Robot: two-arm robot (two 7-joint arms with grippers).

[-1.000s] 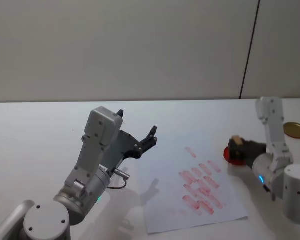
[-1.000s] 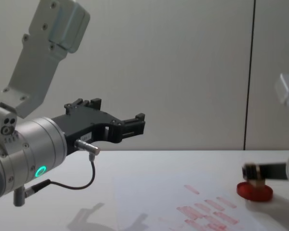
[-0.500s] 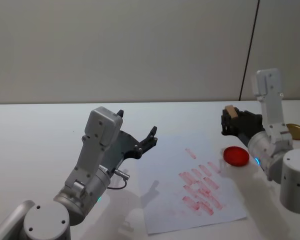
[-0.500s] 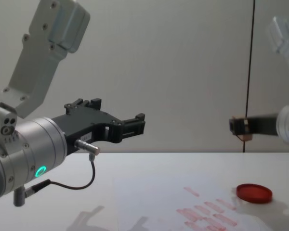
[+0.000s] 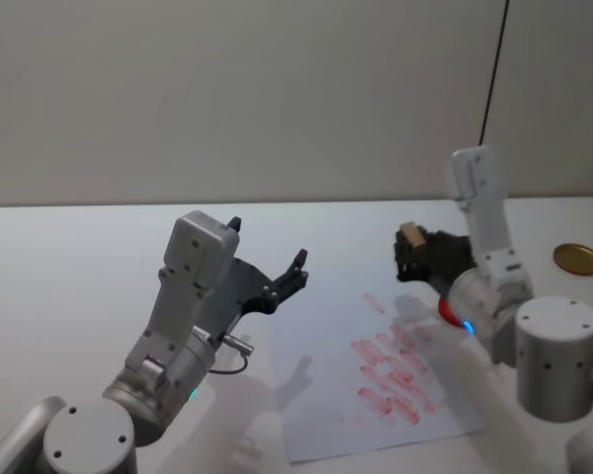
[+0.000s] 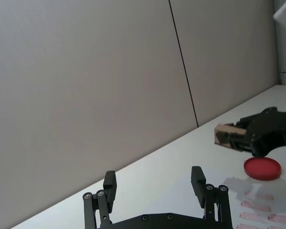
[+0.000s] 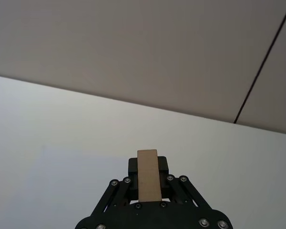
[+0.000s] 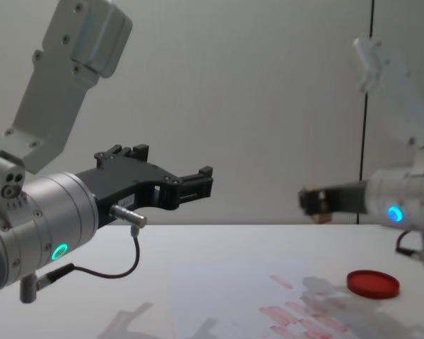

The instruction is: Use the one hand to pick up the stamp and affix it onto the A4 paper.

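While aloft, stamp [image 5: 410, 235] clamped in right claw [image 5: 407, 258].

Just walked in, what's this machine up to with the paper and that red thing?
The robot is stamping a sheet. Its right gripper is shut on a small wooden stamp and holds it in the air, near the far right part of the A4 paper, which already bears rows of red marks. The round red ink pad lies on the table just right of the paper. The left gripper hangs open and idle above the table, left of the paper.
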